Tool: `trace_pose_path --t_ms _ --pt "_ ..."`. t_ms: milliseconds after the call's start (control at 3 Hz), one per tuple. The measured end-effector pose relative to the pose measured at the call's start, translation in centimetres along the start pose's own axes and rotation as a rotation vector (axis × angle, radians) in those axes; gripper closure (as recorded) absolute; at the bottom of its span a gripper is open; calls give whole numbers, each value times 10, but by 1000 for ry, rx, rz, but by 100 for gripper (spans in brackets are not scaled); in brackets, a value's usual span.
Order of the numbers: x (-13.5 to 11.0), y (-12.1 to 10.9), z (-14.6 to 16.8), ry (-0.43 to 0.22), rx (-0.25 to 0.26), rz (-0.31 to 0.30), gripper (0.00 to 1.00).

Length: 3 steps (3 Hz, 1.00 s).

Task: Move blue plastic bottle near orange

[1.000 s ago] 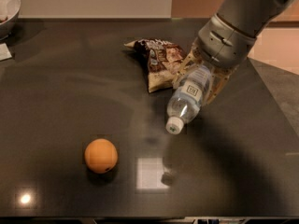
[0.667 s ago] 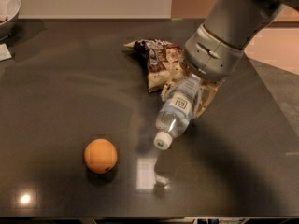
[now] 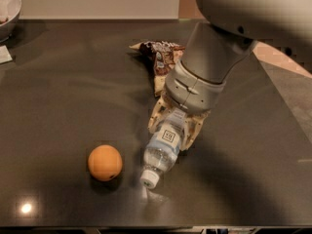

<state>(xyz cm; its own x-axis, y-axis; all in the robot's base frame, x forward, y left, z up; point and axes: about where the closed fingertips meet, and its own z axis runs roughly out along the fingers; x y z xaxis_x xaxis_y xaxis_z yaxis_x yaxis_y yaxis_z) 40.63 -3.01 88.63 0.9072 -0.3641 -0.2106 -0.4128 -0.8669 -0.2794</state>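
The blue plastic bottle [image 3: 161, 152] is clear and pale blue, with a white cap pointing down and toward the front and a white label with a dark square mark. My gripper [image 3: 174, 125] is shut on its upper body and holds it tilted, cap low over the dark table [image 3: 63, 91]. The orange [image 3: 105, 163] sits on the table just left of the bottle's cap, a short gap apart. The arm comes in from the upper right and hides the bottle's base.
A brown-and-yellow snack bag [image 3: 158, 57] lies behind the gripper, partly hidden by the arm. A grey bowl [image 3: 9, 9] stands at the far left corner with a white slip [image 3: 5, 55] beside it. The table's right edge [image 3: 287, 106] runs diagonally.
My gripper has carried the bottle to the left and toward the front, lower over the table. The bottle's cap is now close to the orange. The orange has not moved.
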Motion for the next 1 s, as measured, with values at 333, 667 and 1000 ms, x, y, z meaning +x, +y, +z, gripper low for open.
trace_pose_path --t_ms 333,667,1000 --pt "-8 -3 13 8 -12 -9 84" --pt "-15 -5 23 8 -28 -23 59" --pt "-21 -4 30 0 -42 -29 37"
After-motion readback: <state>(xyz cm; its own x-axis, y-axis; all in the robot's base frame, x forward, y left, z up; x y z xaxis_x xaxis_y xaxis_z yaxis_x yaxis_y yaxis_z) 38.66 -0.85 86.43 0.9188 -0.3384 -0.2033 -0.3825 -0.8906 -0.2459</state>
